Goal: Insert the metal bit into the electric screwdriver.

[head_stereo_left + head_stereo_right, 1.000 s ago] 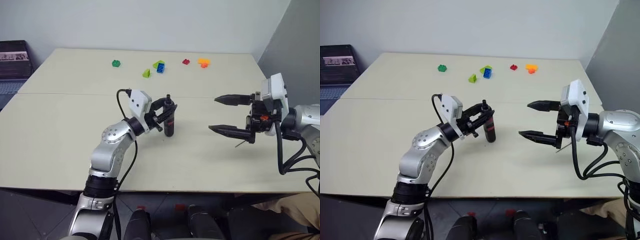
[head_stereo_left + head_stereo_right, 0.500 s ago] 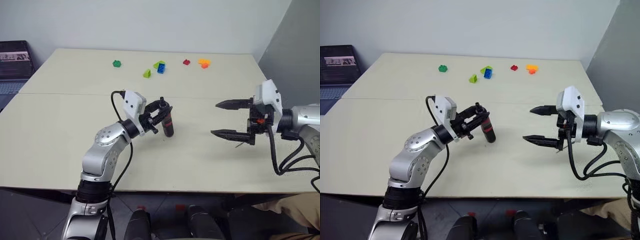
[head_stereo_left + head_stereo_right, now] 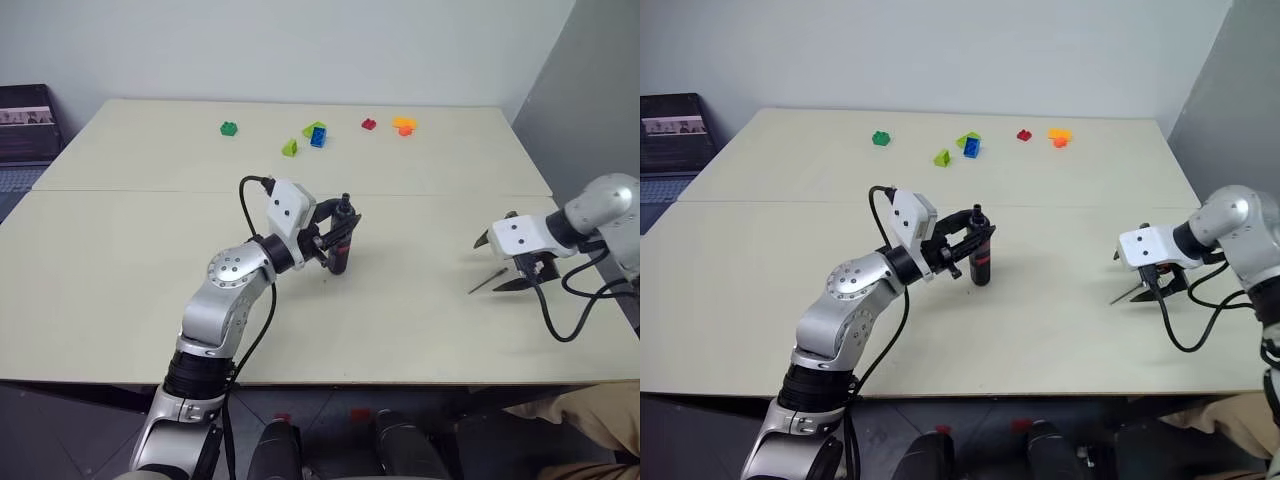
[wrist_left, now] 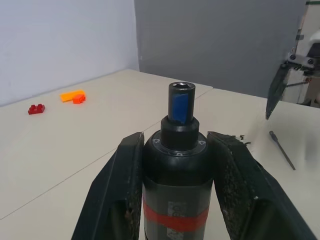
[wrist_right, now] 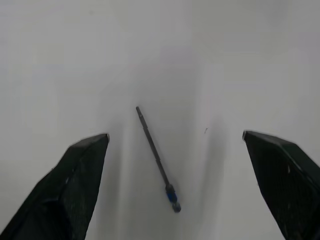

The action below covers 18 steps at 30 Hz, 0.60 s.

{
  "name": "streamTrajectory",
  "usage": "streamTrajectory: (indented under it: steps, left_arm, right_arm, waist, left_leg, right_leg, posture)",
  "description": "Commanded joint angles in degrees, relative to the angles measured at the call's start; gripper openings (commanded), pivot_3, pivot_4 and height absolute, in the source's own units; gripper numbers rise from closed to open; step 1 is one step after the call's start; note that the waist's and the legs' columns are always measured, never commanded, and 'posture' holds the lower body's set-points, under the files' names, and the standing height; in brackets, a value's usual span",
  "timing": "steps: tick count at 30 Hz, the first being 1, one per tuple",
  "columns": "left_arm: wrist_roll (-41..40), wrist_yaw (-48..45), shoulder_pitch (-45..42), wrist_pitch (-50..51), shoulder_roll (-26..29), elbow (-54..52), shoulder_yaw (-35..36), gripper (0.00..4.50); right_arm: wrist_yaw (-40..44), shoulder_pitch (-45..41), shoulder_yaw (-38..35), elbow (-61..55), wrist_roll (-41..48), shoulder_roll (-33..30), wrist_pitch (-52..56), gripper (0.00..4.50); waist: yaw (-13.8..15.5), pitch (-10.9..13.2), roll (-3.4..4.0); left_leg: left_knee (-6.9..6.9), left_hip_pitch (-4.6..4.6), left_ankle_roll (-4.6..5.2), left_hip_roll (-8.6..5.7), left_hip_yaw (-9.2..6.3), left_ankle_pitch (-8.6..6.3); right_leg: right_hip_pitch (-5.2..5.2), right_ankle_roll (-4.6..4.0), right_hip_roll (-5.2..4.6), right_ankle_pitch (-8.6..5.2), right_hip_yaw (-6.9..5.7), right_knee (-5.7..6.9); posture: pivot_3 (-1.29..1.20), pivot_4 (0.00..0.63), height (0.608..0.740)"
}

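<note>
The fingers of my left gripper (image 4: pixel 177 195) are closed on the electric screwdriver (image 3: pixel 341 243), holding it by its black and red body near the middle of the counter (image 3: pixel 130 260), with the nose pointing up and a little away from me. The fingers of my right gripper (image 5: pixel 177 192) are spread wide and hold nothing; they point down over the metal bit (image 5: pixel 156 160), which lies flat on the counter at the right side, well apart from the screwdriver.

To do this step well, I think I should lower the right gripper straight down, one finger on each side of the thin rod, and close near its middle, so that enough of one end stays free to enter the nose. The bit is thin, so it may roll or slip away if one finger touches it first.

The left wrist view shows the open socket in the nose, with a blue part below it, which the head views do not reveal. The right wrist view shows that the bit lies slanted between the fingers, with a small blue end.
</note>
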Motion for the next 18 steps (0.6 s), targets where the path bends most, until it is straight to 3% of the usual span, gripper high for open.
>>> streamTrajectory:
  steps: [1, 12, 15, 18]
  left_arm:
    - [-0.21, 0.2, 0.6, 0.6, -0.24, -1.53, -0.49, 1.62]
    - [-0.53, 1.15, 1.31, 1.91, 0.12, -2.99, 0.52, 1.62]
    - [-0.68, 1.36, 1.4, 2.26, 0.09, -3.35, 0.74, 1.62]
    - [-0.66, 1.57, 1.38, 2.42, 0.02, -3.46, 0.96, 1.62]
  right_arm:
    - [0.49, -5.44, 2.76, 11.0, -6.83, 2.25, -9.93, 4.5]
    - [-8.4, -12.27, 7.69, 29.41, -19.22, 7.91, -23.2, 4.5]
    - [-11.07, -12.83, 8.15, 31.68, -21.47, 8.94, -24.69, 4.03]
    - [-12.03, -13.03, 8.01, 33.11, -22.51, 9.76, -25.31, 3.25]
  waist:
    - [-0.02, 0.01, 0.02]
    - [-0.41, 0.02, 0.04]
    - [-0.54, 0.02, 0.03]
    - [-0.68, 0.02, 0.03]
  left_leg:
    - [0.02, 0.03, 0.0, 0.0, 0.0, 0.0]
    - [0.02, 0.11, 0.0, -0.04, -0.02, 0.0]
    - [0.03, 0.12, 0.0, -0.05, -0.03, 0.0]
    - [0.02, 0.35, 0.0, -0.05, -0.05, 0.0]
  right_leg:
    - [0.03, -0.01, 0.0, 0.0, 0.01, -0.01]
    - [0.16, -0.08, -0.07, 0.06, -0.02, -0.06]
    - [0.19, -0.1, -0.07, 0.07, -0.02, -0.05]
    - [0.45, -0.08, -0.07, 0.06, -0.04, -0.1]
  posture:
    - [0.0, 0.15, 0.74]
    - [0.0, 0.15, 0.74]
    - [0.0, 0.15, 0.74]
    - [0.0, 0.15, 0.74]
